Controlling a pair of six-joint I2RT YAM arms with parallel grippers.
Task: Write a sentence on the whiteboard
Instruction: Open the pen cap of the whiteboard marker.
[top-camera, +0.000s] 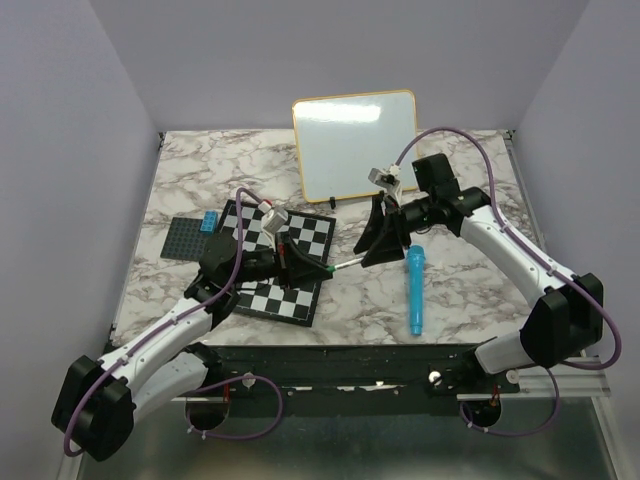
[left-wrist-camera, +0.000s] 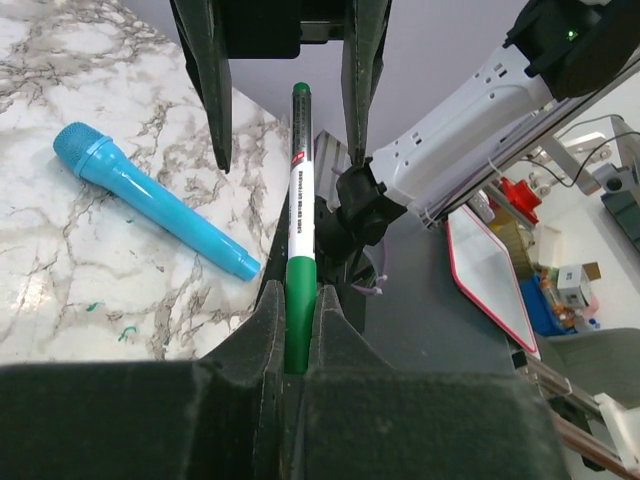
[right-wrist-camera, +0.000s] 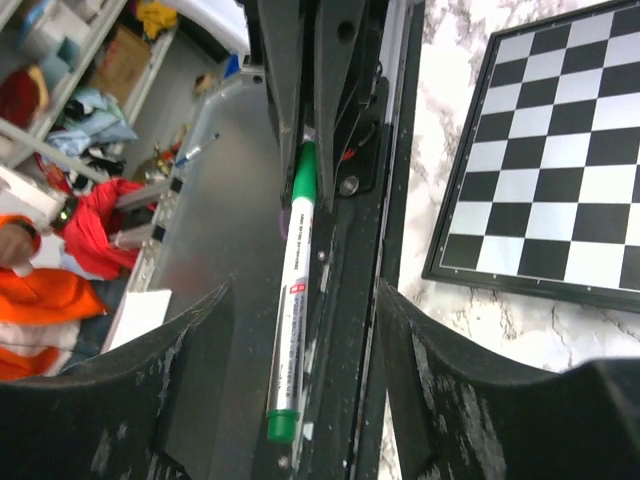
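Observation:
The whiteboard (top-camera: 355, 145) stands propped at the back of the table, white with a yellow-orange frame. Its face looks blank; the sentence is not in view. A green-and-white marker (top-camera: 345, 265) (left-wrist-camera: 299, 190) (right-wrist-camera: 293, 300) hangs level between the two arms. My left gripper (top-camera: 297, 262) (left-wrist-camera: 298, 335) is shut on the marker's green end. My right gripper (top-camera: 380, 240) (right-wrist-camera: 300, 400) stands open around the other end, with its fingers (right-wrist-camera: 190, 370) apart from the barrel on both sides. The right arm's fingers (left-wrist-camera: 213, 80) show at the top of the left wrist view.
A checkered board (top-camera: 278, 258) (right-wrist-camera: 550, 150) lies under the left arm. A blue toy microphone (top-camera: 414, 290) (left-wrist-camera: 150, 200) lies on the marble right of centre. A dark grey baseplate (top-camera: 180, 240) with a blue brick (top-camera: 211, 220) sits at the left.

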